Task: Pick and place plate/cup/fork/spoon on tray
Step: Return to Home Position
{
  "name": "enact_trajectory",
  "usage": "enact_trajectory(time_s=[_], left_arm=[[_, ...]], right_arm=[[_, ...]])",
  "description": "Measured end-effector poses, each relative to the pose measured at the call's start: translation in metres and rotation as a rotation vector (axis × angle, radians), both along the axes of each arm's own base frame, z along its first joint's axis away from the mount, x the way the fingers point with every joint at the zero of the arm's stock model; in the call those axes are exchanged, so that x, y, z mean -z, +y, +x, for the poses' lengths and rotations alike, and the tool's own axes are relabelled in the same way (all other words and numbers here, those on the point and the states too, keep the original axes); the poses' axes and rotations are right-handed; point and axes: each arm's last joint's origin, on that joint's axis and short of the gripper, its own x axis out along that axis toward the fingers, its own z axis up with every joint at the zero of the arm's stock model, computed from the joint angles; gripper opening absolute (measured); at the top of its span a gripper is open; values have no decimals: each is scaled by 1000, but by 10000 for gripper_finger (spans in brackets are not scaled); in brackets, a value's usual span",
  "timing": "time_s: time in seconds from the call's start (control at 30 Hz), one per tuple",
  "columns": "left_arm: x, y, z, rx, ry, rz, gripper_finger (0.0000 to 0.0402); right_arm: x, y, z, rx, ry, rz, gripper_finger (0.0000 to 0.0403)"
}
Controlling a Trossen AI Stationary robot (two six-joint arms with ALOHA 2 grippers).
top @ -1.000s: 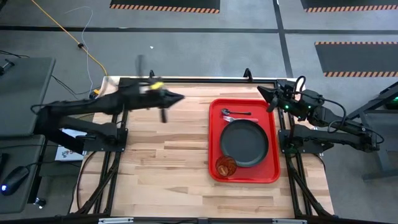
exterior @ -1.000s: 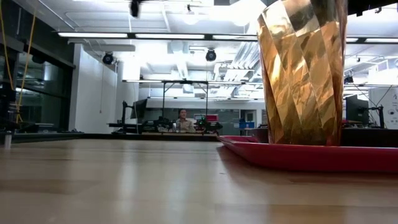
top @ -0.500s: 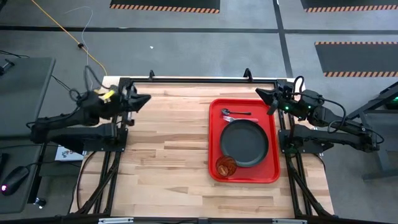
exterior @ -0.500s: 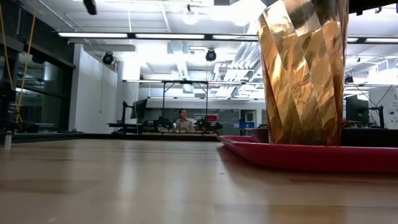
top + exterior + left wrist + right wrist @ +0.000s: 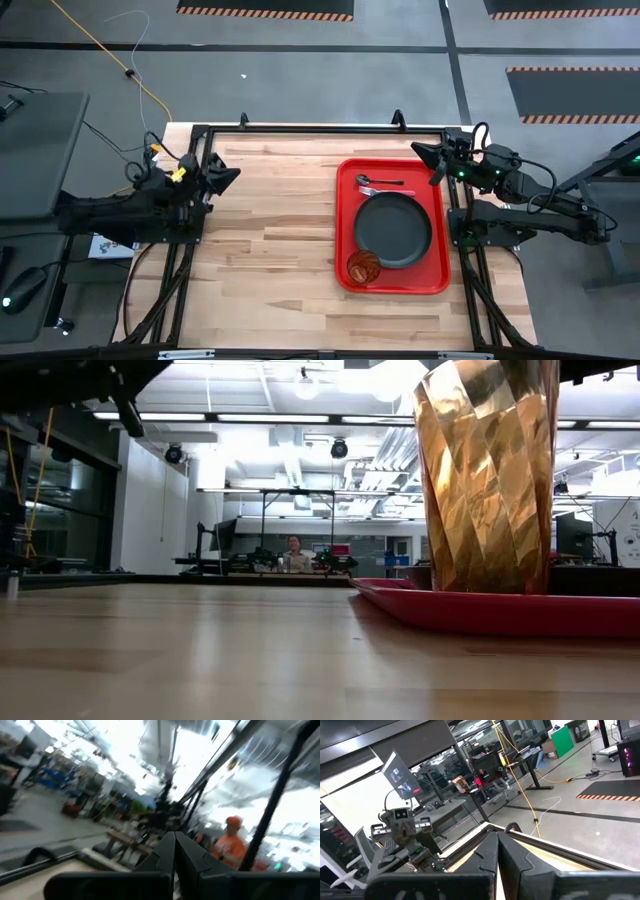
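The red tray (image 5: pixel 345 225) lies at the table's right. On it rest the dark plate (image 5: pixel 392 229) in the middle, the amber cup (image 5: pixel 364 266) upright at its near left corner, and the pink-handled fork (image 5: pixel 388 191) and grey spoon (image 5: pixel 380 181) side by side at its far end. The cup (image 5: pixel 488 475) stands large at the right of the low view, on the tray's rim side (image 5: pixel 480 610). My left gripper (image 5: pixel 232 172) is shut and empty, raised at the table's far left corner. My right gripper (image 5: pixel 418 151) is shut and empty, above the table's far right corner.
Black frame rails (image 5: pixel 300 129) run along the table's far edge and both sides. Bare wood (image 5: pixel 270 240) spreads between the left arm and the tray. A person (image 5: pixel 294 555) sits far off in the room behind.
My left gripper has drawn back from over the table's far middle toward the far left corner, folding in toward its base. Its fingers stay shut. The right arm and the things on the tray have kept still.
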Motion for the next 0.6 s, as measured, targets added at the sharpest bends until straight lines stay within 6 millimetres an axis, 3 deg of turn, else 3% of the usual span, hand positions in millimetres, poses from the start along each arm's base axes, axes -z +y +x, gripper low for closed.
enact_trajectory(time_s=[0.2, 0.6], left_arm=[[19, -7, 2, 25, -41, -11, 0], [16, -10, -2, 5, -68, 36, 0]], right_arm=[[0, 0, 0, -4, -5, 6, 0], [0, 0, 0, -11, -5, 7, 0]])
